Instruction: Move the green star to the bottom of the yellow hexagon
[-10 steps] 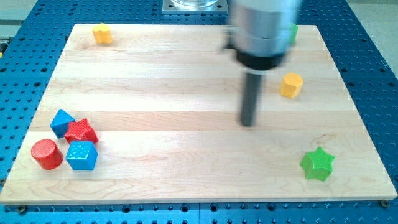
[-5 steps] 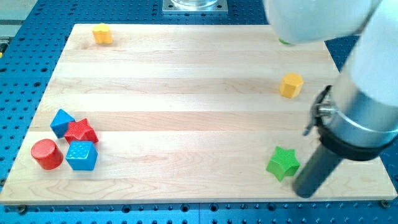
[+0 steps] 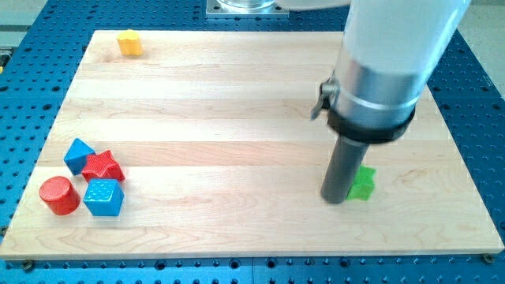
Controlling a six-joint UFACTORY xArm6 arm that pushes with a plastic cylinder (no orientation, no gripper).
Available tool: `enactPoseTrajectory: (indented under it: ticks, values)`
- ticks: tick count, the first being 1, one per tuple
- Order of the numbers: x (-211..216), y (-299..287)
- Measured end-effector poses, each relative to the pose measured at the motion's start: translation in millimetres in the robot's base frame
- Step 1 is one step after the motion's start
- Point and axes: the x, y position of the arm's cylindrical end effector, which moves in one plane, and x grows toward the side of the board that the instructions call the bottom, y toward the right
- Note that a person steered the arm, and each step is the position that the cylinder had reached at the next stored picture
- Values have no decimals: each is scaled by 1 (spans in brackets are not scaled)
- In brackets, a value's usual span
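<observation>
A: Green star [image 3: 364, 184]?
B: Lower right part of the wooden board [image 3: 213, 118], mostly hidden behind the dark rod. Only its right side shows: bright green, 1 or 2 blunt points sticking toward the view's right. Can't tell a long axis or which way it faces, too much is covered.

A: Tip?
B: My tip [image 3: 334, 198] is on the board, just at the star's left edge, looks like touching it. No jaws on this rig, just a straight rod, so nothing to call wide, narrow or holding.

A: Yellow hexagon?
B: Not visible near the star; the arm's grey and white body covers the board's upper right. 1 small yellow block [image 3: 129, 42] sits at the view's top left corner, well apart from the star, shape hard to make out.

A: Rest?
B: Cluster of 4 at the view's lower left: blue block [image 3: 78, 155], red star [image 3: 103, 167] touching it, blue cube [image 3: 104, 197] just below, red cylinder [image 3: 59, 195] beside the cube on its left. Blue perforated table [image 3: 31, 95] all around the board.
</observation>
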Motion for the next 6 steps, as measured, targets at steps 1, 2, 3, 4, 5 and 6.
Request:
enactPoseTrajectory:
  ticks: [1,2,3,4,5,6]
  values:
    - [-27,92]
    - [19,69]
    - [24,136]
    - [-10,140]
    - [-15,164]
    - [-47,126]
